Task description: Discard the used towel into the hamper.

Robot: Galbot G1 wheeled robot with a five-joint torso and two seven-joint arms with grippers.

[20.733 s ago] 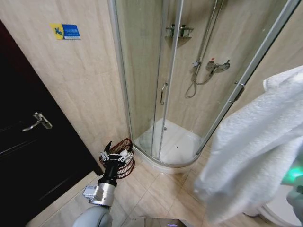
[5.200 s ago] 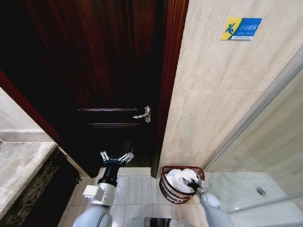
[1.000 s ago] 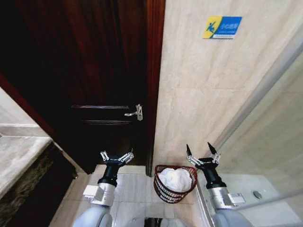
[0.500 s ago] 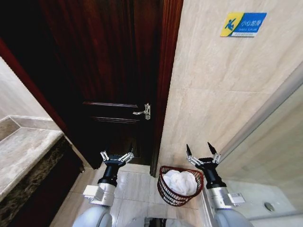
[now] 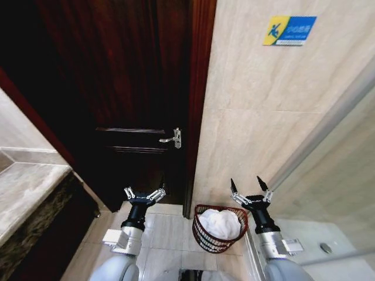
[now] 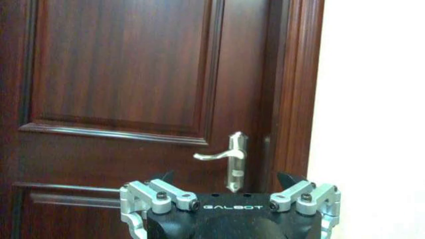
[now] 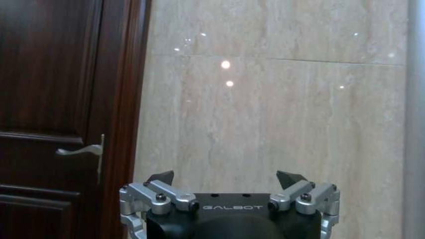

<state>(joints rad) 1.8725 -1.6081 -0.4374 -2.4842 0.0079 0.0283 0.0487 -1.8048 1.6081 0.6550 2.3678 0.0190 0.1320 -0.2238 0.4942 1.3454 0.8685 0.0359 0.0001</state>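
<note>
The white towel (image 5: 218, 224) lies bunched inside the dark reddish-brown wicker hamper (image 5: 203, 237), which stands on the tiled floor against the beige wall. My right gripper (image 5: 251, 186) is raised above and just right of the hamper, open, with nothing between its fingers. My left gripper (image 5: 144, 192) is held up to the hamper's left, in front of the dark door, also open and empty. The wrist views show each gripper's spread fingers, the left gripper (image 6: 226, 180) facing the door and the right gripper (image 7: 226, 178) facing the wall.
A dark wooden door (image 5: 129, 105) with a metal lever handle (image 5: 171, 139) stands behind the left arm. A stone counter (image 5: 26, 196) sits at the left. The glass shower enclosure frame (image 5: 328, 134) runs along the right, and a blue-yellow sign (image 5: 289, 30) hangs on the wall.
Both grippers hold the same raised open pose over the last second. The whole head picture shifts sideways and back, so the camera has moved. Earlier, the right gripper was down at the towel in the hamper.
</note>
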